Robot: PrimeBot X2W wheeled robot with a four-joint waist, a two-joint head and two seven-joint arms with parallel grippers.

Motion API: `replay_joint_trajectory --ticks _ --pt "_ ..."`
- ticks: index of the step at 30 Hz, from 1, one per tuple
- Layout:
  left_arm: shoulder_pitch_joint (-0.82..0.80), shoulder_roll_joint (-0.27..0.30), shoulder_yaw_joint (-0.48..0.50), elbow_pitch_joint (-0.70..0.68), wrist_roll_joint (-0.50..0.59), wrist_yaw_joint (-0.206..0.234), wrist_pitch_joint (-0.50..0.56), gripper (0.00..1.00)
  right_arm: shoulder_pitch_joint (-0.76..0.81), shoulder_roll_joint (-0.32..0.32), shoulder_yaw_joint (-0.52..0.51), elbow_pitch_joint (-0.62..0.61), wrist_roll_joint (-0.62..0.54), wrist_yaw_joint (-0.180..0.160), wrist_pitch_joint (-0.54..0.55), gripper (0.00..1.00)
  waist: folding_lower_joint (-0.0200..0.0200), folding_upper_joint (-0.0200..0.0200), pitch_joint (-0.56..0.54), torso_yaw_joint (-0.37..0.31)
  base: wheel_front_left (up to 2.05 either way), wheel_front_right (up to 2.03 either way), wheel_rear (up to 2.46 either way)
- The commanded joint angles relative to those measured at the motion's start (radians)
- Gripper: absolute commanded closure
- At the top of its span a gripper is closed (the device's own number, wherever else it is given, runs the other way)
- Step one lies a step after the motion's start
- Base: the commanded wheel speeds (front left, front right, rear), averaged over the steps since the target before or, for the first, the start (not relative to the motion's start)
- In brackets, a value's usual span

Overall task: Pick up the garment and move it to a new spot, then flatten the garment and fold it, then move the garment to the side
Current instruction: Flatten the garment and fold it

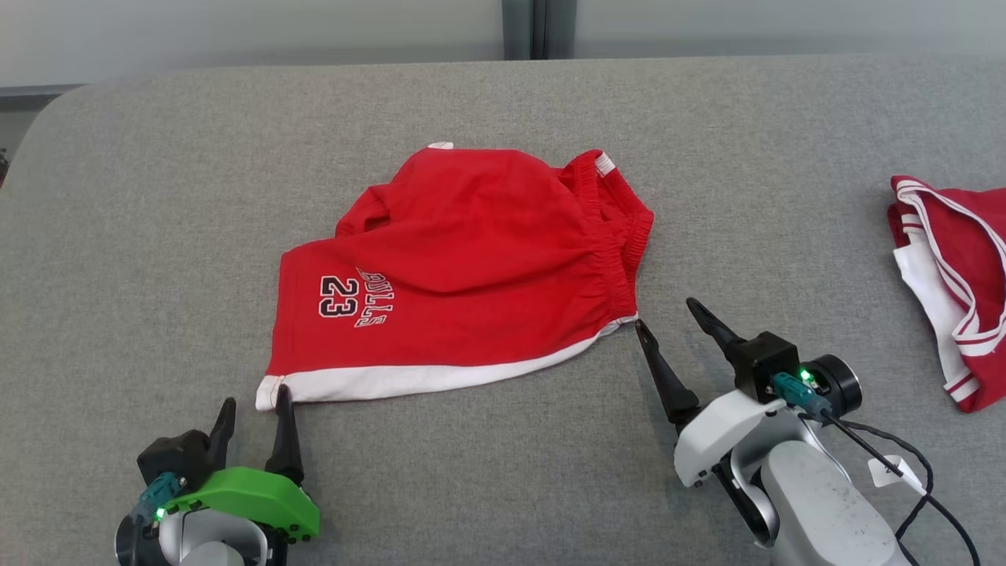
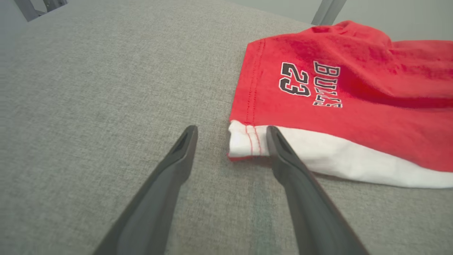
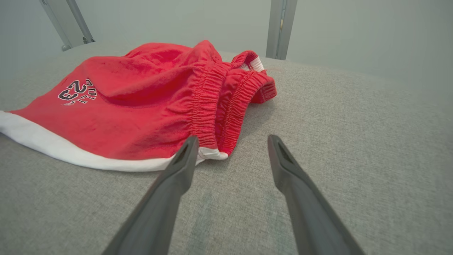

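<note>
red shorts (image 1: pixel 471 259) lie in the middle of the gray table (image 1: pixel 157 196). the left gripper (image 1: pixel 255 395) points at the white hem corner, and the right gripper (image 1: pixel 665 313) leans toward the waistband corner, maybe touching it. both are spread wide and hold nothing.

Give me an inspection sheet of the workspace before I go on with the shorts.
Surface: grey fabric-covered table, no stains seen.
Job's things: red shorts with a white hem, lying rumpled mid-table, waistband towards the robot's right, printed side up.
Clutter: second red-and-white garment at the table's right edge, apart from the shorts.
Grippers: left gripper open, the hem's left corner between its fingers; right gripper open, at the corner by the waistband; neither is closed on cloth.
Cables: black cable with a white tag loops off the right wrist, apart from the shorts.
Surroundings: pale wall and grey post behind the table.
</note>
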Motion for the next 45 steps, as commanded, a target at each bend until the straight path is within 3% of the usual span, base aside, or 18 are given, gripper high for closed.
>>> replay_joint_trajectory --ticks 1,18,19,21,23,24,25,26,27,45 --pt "-0.025 0.003 0.003 0.013 -0.009 -0.006 -0.002 0.00 -0.012 -0.006 0.002 0.003 0.006 -0.001 -0.003 0.00 0.0000 0.0000 0.010 0.004 0.00 0.00 0.00" --pt "-0.080 0.003 0.001 0.107 0.011 -0.016 -0.002 0.00 -0.009 -0.006 -0.002 0.003 0.012 -0.001 -0.003 0.00 0.0000 0.0000 0.024 -0.019 0.00 0.00 0.00" --pt "-0.080 0.003 -0.001 0.108 0.006 -0.016 -0.002 0.04 -0.008 -0.005 -0.002 0.004 0.013 -0.001 -0.003 0.00 0.0000 0.0000 0.023 -0.019 0.00 0.00 0.00" --pt "-0.077 0.004 -0.004 0.103 0.002 -0.016 -0.002 0.18 -0.006 -0.004 -0.002 0.006 0.014 -0.001 -0.003 0.00 0.0000 0.0000 0.021 -0.019 0.00 0.00 0.00" --pt "-0.071 0.004 -0.013 0.103 -0.002 -0.016 -0.002 0.48 -0.005 -0.004 -0.002 0.007 0.017 -0.001 -0.003 0.00 0.0000 0.0000 0.018 -0.019 0.00 0.00 0.00" --pt "-0.068 0.004 -0.016 0.103 -0.004 -0.016 -0.002 0.55 -0.004 -0.004 -0.002 0.006 0.018 -0.001 -0.003 0.00 0.0000 0.0000 0.017 -0.019 0.00 0.00 0.00" --pt "-0.066 0.003 -0.020 0.105 -0.005 -0.016 -0.002 0.69 -0.002 -0.003 -0.003 0.006 0.019 -0.001 -0.003 0.00 0.0000 0.0000 0.016 -0.018 0.00 0.00 0.00" --pt "-0.064 0.003 -0.025 0.109 -0.003 -0.016 -0.002 0.91 -0.001 -0.003 -0.002 0.005 0.019 -0.001 -0.003 0.00 0.0000 0.0000 0.014 -0.018 0.00 0.00 0.00" --pt "-0.064 0.003 -0.027 0.110 -0.005 -0.016 -0.002 1.00 0.000 -0.003 -0.002 0.006 0.020 -0.001 -0.003 0.00 0.0000 0.0000 0.013 -0.017 0.00 0.00 0.00" --pt "-0.081 0.004 -0.040 0.080 0.006 -0.016 -0.002 1.00 -0.118 -0.065 0.186 0.117 0.065 -0.001 -0.003 0.00 0.0000 0.0000 0.038 0.031 0.00 0.00 0.00"
